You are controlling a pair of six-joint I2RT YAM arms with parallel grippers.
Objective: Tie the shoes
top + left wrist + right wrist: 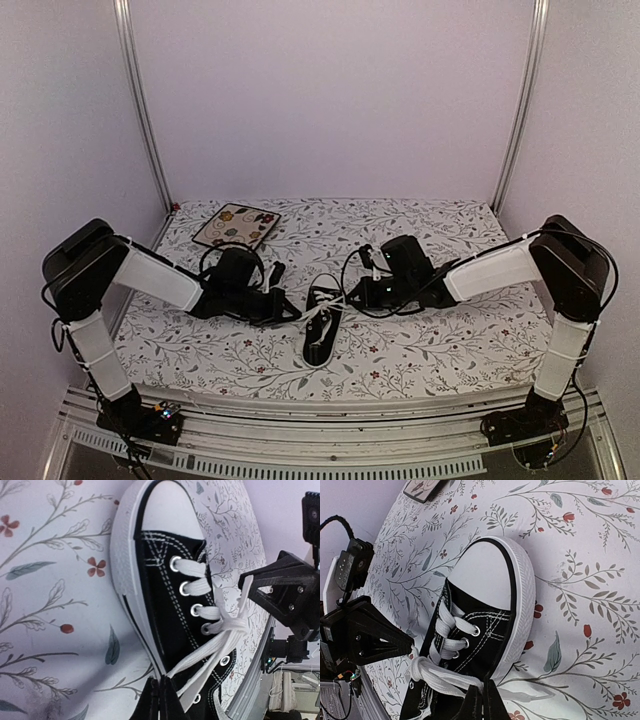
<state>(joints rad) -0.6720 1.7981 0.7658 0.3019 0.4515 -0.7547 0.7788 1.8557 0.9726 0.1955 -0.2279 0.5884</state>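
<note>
A black low-top sneaker (322, 328) with white laces, white sole edge and white toe cap lies on the floral tablecloth between my arms, toe toward the far side. It also shows in the left wrist view (170, 605) and the right wrist view (480, 625). My left gripper (296, 312) sits at the shoe's left side, shut on a white lace strand (210, 655) pulled taut from the crossing. My right gripper (352, 294) sits at the shoe's right side, shut on the other lace strand (445, 677). The strands cross over the tongue.
A square floral-patterned plate (236, 226) lies at the far left of the table. Metal frame posts (142, 110) stand at the back corners. The table's near edge rail (330, 420) runs in front of the shoe.
</note>
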